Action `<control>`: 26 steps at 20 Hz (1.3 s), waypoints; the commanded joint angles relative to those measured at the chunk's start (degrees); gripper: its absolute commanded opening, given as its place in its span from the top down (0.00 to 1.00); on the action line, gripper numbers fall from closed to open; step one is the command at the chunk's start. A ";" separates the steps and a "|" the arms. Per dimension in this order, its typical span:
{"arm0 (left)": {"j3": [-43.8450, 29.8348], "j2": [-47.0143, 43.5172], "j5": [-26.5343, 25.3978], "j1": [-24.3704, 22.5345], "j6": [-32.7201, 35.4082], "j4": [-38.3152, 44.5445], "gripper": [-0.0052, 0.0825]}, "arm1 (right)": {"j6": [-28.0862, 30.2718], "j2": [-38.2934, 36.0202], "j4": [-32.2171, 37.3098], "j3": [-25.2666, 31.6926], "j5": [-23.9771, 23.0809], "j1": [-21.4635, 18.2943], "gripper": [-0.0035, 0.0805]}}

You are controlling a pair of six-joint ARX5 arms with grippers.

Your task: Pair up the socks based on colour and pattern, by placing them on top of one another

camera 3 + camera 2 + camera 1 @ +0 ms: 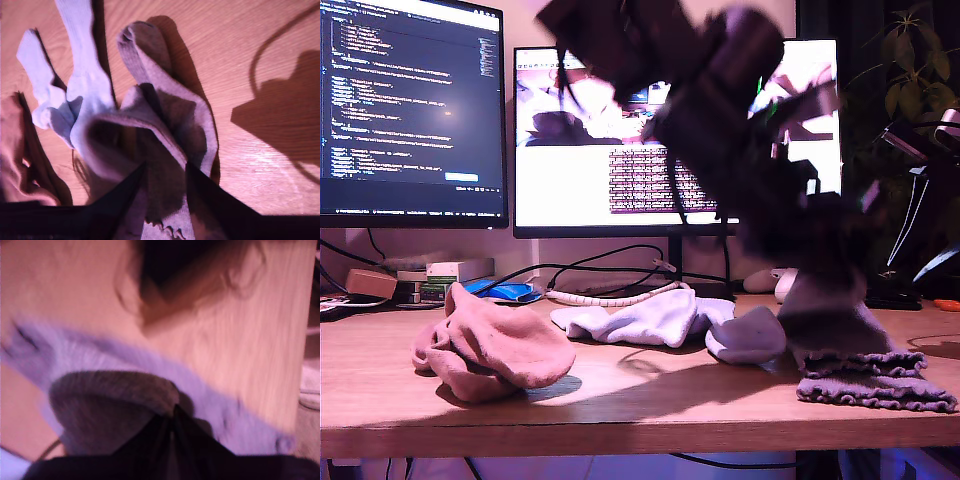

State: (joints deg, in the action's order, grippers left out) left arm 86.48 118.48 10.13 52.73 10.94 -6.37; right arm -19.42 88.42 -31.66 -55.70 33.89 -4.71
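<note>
My second end effector (165, 187) is open above a grey-lavender sock (165, 125). Its two dark fingers (125, 192) stand apart over the bunched fabric, which is not in their grip, with a frilly edge showing close to the jaws. In the first wrist view, which is smeared by motion, my first end effector (172, 415) has its jaws drawn together to a point. They are grasping a rounded fold of grey sock (110, 397), with a paler lavender band of fabric (225, 405) lying below it. I cannot tell whether this is the same sock that the other end effector is above. In the exterior view a blurred dark arm (720, 110) hangs over the scene with a grey-lavender sock (830, 310) dangling from it. Which arm this is I cannot tell. The pink sock heap (490, 350) lies on the tabletop (620, 410) toward the exterior view's left. Going from the heap toward the exterior view's right come the crumpled white sock (640, 320), then a pale-blue sock (745, 335), then the dangling sock. Farthest from the heap are the frilly ribbed cuffs (875, 385), lying flat under the dangling sock. Behind the heap stand two lit monitors (410, 100).
</note>
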 commanded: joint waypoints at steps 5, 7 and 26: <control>1.18 -1.09 -0.98 -1.81 6.23 0.07 0.96 | 0.81 0.98 -1.92 0.85 0.00 0.24 0.72; 1.18 -1.09 -1.46 -2.32 8.68 1.03 0.96 | 3.08 0.98 -2.38 0.85 -0.48 1.36 0.72; 1.81 -0.83 5.14 -4.76 10.51 -1.97 0.96 | 23.96 12.96 0.02 1.33 -3.67 6.80 0.64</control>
State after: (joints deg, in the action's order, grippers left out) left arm 88.07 117.91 14.98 47.94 21.23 -8.69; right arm 4.38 99.13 -31.51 -55.77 30.72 1.63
